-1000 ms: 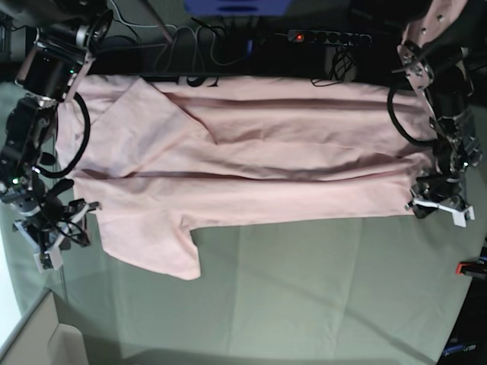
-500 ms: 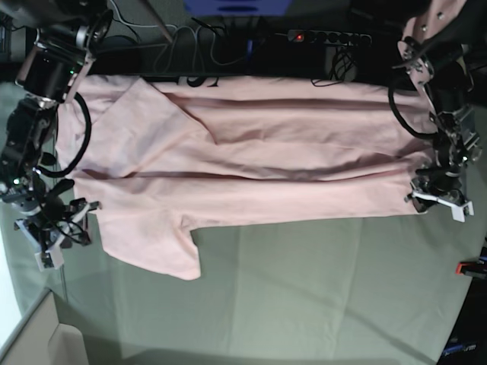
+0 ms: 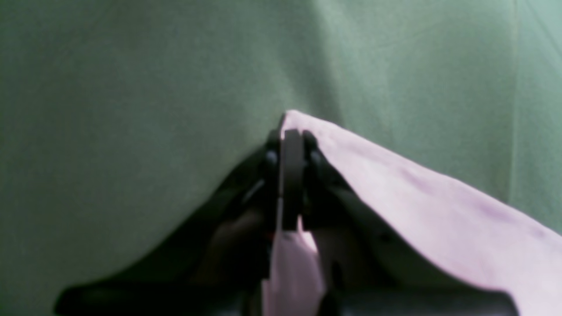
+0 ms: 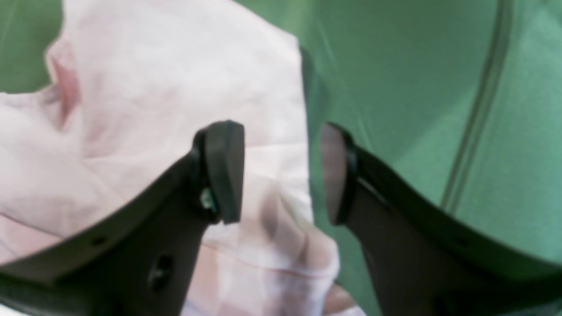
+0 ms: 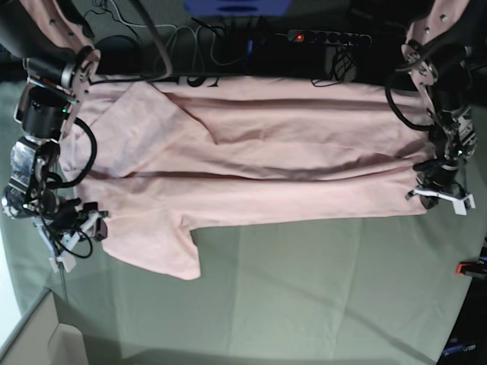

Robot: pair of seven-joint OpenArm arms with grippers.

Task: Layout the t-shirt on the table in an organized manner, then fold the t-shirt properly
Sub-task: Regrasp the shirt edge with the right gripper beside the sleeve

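Note:
The light pink t-shirt [image 5: 259, 163] lies spread across the far half of the grey-green table [image 5: 319, 289], a sleeve [image 5: 163, 251] pointing toward the near side. In the base view, my left gripper [image 5: 437, 195] sits at the shirt's right near corner. The left wrist view shows that gripper [image 3: 291, 136] shut on the pink fabric's corner [image 3: 439, 210], low against the table [image 3: 131, 109]. My right gripper [image 5: 76, 234] is at the shirt's left near edge. In its wrist view the right gripper [image 4: 279, 171] stands open, straddling the t-shirt's edge [image 4: 153, 87] above the table [image 4: 395, 87].
A black power strip [image 5: 329, 36] and cables [image 5: 205, 46] run along the far edge behind the shirt. A red clamp [image 5: 470, 268] sits at the right edge. A white box [image 5: 30, 342] stands at the near left corner.
My left gripper has shut on the shirt's right near corner. My right arm has shifted toward the shirt, bringing its open gripper over the left near edge.

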